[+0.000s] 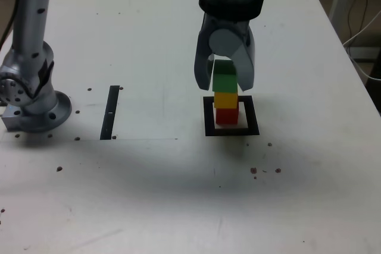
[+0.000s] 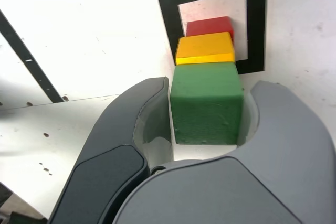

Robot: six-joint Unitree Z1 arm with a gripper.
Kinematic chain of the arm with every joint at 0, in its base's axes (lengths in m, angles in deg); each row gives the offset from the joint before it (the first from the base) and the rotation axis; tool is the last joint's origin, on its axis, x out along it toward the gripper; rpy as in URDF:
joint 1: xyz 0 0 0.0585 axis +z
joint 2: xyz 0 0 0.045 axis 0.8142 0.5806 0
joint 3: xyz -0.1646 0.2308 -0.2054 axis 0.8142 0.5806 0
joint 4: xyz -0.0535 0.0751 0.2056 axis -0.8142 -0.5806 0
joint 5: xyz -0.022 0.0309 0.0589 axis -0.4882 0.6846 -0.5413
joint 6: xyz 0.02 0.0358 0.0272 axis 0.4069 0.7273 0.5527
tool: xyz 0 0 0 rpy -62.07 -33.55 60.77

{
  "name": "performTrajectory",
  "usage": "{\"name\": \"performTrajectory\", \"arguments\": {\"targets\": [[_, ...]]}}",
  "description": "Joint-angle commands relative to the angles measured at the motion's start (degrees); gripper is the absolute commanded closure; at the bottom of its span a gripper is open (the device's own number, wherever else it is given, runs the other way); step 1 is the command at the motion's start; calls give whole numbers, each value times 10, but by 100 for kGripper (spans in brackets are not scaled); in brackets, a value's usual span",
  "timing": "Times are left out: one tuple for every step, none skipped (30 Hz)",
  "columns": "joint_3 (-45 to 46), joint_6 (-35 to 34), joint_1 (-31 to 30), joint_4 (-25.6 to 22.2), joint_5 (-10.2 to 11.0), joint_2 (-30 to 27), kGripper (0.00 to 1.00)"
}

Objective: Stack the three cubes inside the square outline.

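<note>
The three cubes stand in one upright stack inside the square outline (image 1: 209, 117) (image 2: 168, 17). The red cube (image 1: 225, 116) (image 2: 210, 26) is at the bottom, the yellow cube (image 1: 225, 99) (image 2: 205, 48) rests on it, and the green cube (image 1: 224, 77) (image 2: 206, 103) is on top. My gripper (image 1: 225, 84) (image 2: 210, 85) hangs over the stack, one grey finger on each side of the green cube. The jaws stand slightly apart, close to the cube's sides without a clear squeeze. The green cube sits squarely on the yellow one.
A thin black strip (image 1: 111, 111) (image 2: 26, 59) lies on the white table toward the exterior view's left. The arm's grey base (image 1: 30, 96) stands at the far left. Small dark specks dot the tabletop. Cables hang past the table's right edge.
</note>
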Motion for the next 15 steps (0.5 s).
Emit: {"name": "performTrajectory", "arguments": {"targets": [[1,1,0,2,-1,1,1],[1,1,0,3,-1,1,1],[2,1,0,4,-1,0,1],[2,1,0,5,0,-1,1],[3,1,0,6,0,-2,1],[3,1,0,8,1,-4,1],[4,1,0,9,2,-6,1],[4,1,1,10,3,-8,1],[5,1,1,11,5,-12,1],[6,1,1,12,8,-15,1],[7,0,1,14,12,-21,1],[9,0,2,14,15,-27,1],[11,-1,2,14,18,-33,1],[14,-2,3,15,21,-39,1],[17,-3,3,15,23,-46,1]]}}
